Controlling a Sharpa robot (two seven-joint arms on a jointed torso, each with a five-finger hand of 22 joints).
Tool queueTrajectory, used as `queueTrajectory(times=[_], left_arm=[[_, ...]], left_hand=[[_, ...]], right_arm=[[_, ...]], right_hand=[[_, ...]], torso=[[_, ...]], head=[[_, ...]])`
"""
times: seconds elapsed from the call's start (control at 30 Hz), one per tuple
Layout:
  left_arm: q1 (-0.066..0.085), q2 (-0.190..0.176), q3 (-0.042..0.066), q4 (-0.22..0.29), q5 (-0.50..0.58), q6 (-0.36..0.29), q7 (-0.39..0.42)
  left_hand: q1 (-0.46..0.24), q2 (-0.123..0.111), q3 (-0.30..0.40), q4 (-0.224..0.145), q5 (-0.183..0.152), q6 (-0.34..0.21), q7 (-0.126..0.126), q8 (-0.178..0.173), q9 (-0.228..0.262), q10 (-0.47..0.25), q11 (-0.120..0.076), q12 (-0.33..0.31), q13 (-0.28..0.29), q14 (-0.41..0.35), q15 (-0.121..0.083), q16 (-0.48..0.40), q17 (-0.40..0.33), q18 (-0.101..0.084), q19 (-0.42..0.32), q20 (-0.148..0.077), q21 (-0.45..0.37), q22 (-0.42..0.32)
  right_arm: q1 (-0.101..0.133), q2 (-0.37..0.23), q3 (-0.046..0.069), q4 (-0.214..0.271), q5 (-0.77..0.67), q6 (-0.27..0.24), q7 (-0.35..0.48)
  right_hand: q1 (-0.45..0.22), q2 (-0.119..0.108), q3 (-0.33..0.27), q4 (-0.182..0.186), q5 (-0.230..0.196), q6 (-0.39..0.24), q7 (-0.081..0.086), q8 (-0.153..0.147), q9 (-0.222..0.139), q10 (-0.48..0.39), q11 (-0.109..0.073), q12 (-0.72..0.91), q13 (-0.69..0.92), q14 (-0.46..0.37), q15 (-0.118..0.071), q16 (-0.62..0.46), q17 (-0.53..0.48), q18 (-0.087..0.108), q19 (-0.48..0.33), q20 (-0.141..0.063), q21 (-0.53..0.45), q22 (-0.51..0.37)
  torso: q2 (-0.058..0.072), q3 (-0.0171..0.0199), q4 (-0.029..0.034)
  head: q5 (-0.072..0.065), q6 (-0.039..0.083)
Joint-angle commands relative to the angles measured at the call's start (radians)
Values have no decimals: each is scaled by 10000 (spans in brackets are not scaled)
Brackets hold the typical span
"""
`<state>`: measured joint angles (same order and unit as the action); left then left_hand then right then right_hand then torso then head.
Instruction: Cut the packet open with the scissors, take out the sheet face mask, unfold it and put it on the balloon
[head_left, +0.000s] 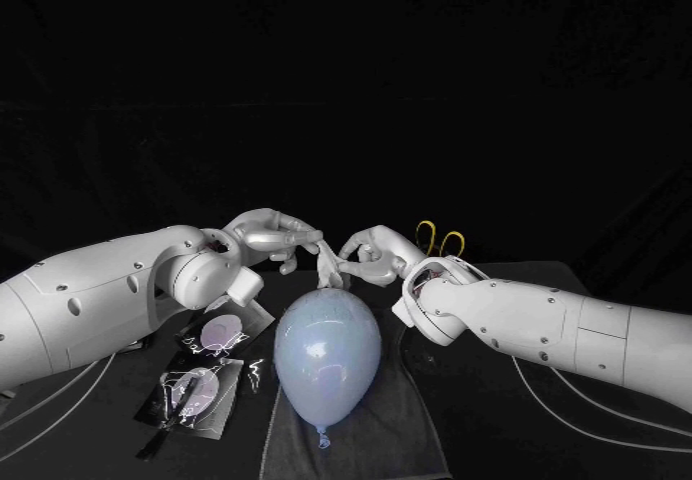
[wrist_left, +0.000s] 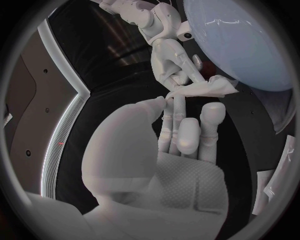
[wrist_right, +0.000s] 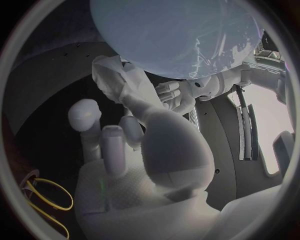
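Sheet face mask (head_left: 330, 268), a thin, crumpled white strip, hangs between both hands just above the far end of the pale blue balloon (head_left: 329, 345), which lies on the counter (head_left: 476, 450). The left hand (head_left: 274, 238) and right hand (head_left: 372, 252) each pinch one part of it. It looks limp, damp, slippery and easily torn, so the outer edges seem the safest hold.

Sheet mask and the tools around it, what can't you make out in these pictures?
Sheet mask: left wrist view, bunched between the left hand and right hand; how far it is unfolded cannot be told.
Scissors: head view, blades hidden behind the right hand; yellow handles show.
Packet: head view, glare on it; its cut edge is too small to see.
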<state>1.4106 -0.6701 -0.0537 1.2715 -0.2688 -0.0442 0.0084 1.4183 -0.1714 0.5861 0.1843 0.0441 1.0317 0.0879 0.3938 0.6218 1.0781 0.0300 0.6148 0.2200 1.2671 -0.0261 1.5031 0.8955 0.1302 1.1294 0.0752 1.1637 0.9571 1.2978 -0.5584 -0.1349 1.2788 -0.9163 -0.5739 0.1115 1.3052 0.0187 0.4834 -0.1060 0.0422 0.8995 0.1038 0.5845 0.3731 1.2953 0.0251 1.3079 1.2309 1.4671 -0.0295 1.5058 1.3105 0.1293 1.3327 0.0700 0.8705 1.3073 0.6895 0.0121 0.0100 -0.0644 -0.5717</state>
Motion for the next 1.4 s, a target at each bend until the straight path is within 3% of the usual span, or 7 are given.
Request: queueTrajectory(times=[0.03, 0.37, 0.6, 0.87, 1.07, 1.1, 1.4], left_arm=[[5, -5, 12, -99, -370, -370, 232], [-28, 12, 10, -304, -892, -1025, 769], [-54, 90, 9, -476, -886, -1469, 1193], [-62, 254, 8, -639, -1203, -1691, 1226], [-64, 316, 8, -828, -1400, -1757, 1223], [-64, 320, 7, -859, -1417, -1760, 1215], [-212, 430, -11, -1118, -1856, -1628, 996]], left_hand=[[14, 20, 197, -100, 38, 7, -9, 5, 349, 80, 19, 22, -12, 7, 26, 5, -16, 86, 2, 23, 10, -48], [-86, 44, 127, 9, 37, -194, -9, -68, 487, -103, 71, -54, -57, -163, 78, -50, -280, 155, -290, 57, -254, -398], [81, 222, -265, -148, 35, -924, 416, -612, 511, -920, 431, -184, -113, -1746, 399, -568, -2572, 444, -1770, 290, -1555, -1976], [-2, -42, -682, -132, 35, -1310, 680, -1359, 34, -1227, 635, -10, -47, -2162, 598, -614, -2971, 497, -2045, 504, -1808, -2167], [-448, -457, -1195, 190, 33, -1523, 797, -1756, -225, -1500, 773, 81, -19, -2661, 742, -670, -3519, 490, -2192, 643, -1943, -2211], [-530, -556, -1331, 261, 37, -1554, 825, -1835, -280, -1589, 806, 103, -12, -3016, 776, -751, -3996, 490, -2250, 677, -1996, -2231], [-498, -661, -1694, 407, 35, -1480, 875, -2002, -424, -1951, 888, 155, -13, -3556, 872, -854, -4384, 502, -2450, 798, -2223, -2325]], right_arm=[[68, -148, 39, 179, -33, -251, 40], [510, -336, 126, 223, 85, 416, -1019], [759, -338, 140, 191, 185, 800, -1707], [944, -199, 165, 110, 413, 435, -2053], [1051, -113, 177, -3, 429, 266, -2118], [1065, -105, 180, -5, 430, 220, -2117], [1145, -45, 237, 64, 419, -325, -1959]], right_hand=[[-106, 3, 79, -2, 63, 27, -46, 62, 24, 75, -1, 51, 37, 491, -79, 79, 969, -131, 96, 15, 91, 1095], [-138, 8, 126, -6, 64, 16, -47, 91, 30, 62, -6, 31, 13, 498, -86, 81, 967, -125, 101, 4, 66, 1089], [-149, 14, 234, -54, 64, 5, -41, 132, 35, 102, -7, 61, 59, 530, -94, 107, 1037, -146, 160, -10, 197, 1116], [-218, -26, 387, -123, 64, 13, -31, 209, 45, 180, -6, 109, 117, 591, -101, 158, 1170, -186, 280, -27, 460, 1170], [-251, -42, 441, -143, 64, 14, -32, 235, 48, 208, -7, 126, 138, 612, -104, 175, 1218, -197, 314, -31, 533, 1184], [-251, -42, 441, -143, 64, 14, -32, 235, 48, 208, -7, 126, 138, 612, -104, 175, 1218, -197, 314, -31, 533, 1184], [-289, -53, 504, -161, 64, 16, -35, 265, 50, 243, -11, 149, 167, 635, -108, 194, 1267, -220, 374, -37, 681, 1214]], torso=[[-16, 3, -10], [-34, -19, -10], [-30, -23, -10], [-26, -26, -7], [-27, -28, -5], [-23, -21, -2], [-4, -23, -5]], head=[[-4, 19], [-77, 96], [-143, 139], [-146, 253], [-142, 304], [-146, 312], [-153, 335]])
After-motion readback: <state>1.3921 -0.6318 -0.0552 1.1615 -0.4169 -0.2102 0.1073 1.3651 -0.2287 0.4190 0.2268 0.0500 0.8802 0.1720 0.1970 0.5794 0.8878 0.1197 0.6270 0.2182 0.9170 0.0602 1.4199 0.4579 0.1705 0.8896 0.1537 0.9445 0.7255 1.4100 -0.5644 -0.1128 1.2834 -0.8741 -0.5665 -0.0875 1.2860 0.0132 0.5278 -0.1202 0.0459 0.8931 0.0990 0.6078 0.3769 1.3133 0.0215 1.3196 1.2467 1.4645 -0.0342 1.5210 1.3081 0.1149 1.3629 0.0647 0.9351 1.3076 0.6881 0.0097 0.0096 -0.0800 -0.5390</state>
